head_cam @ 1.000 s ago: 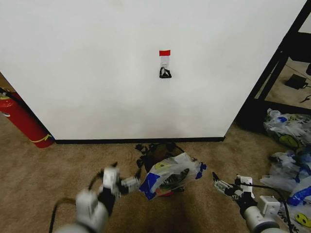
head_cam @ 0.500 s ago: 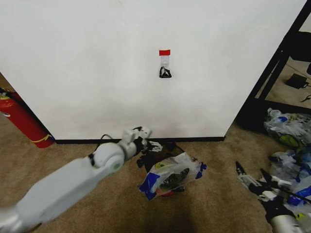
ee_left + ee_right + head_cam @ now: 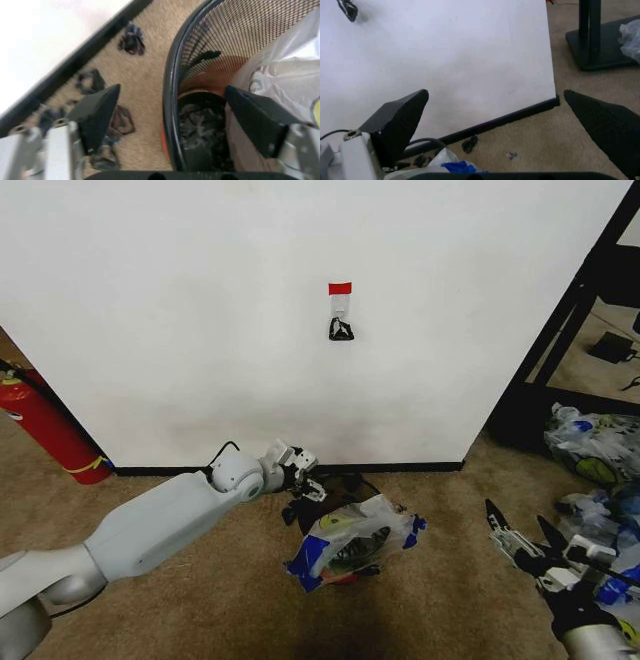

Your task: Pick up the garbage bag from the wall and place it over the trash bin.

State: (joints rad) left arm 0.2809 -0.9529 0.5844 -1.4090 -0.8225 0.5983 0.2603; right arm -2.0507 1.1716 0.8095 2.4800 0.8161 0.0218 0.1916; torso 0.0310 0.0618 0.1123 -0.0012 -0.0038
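Observation:
The garbage bag (image 3: 365, 530), translucent white with blue handles and a yellow face, lies crumpled over the trash bin on the carpet below the wall (image 3: 200, 310). The wall's hook (image 3: 340, 330) holds a black scrap under a red tape strip (image 3: 340, 288). My left gripper (image 3: 308, 480) is open at the bin's wall side. In the left wrist view its fingers straddle the black mesh rim of the trash bin (image 3: 240, 30), my left gripper (image 3: 172, 90) hovering above it, with the garbage bag (image 3: 290, 75) beside it. My right gripper (image 3: 514, 515) is open, high to the bag's right, and my right gripper (image 3: 495, 93) faces the wall.
A red fire extinguisher (image 3: 45, 430) leans at the wall's left end. Similar smiley bags (image 3: 600, 450) are heaped on the right near a black shelf frame (image 3: 570, 310). Dark scraps (image 3: 130, 37) lie on the carpet along the black baseboard (image 3: 280, 470).
My left arm has reached forward from near my body to the bin's wall side. My right gripper has risen and is still open.

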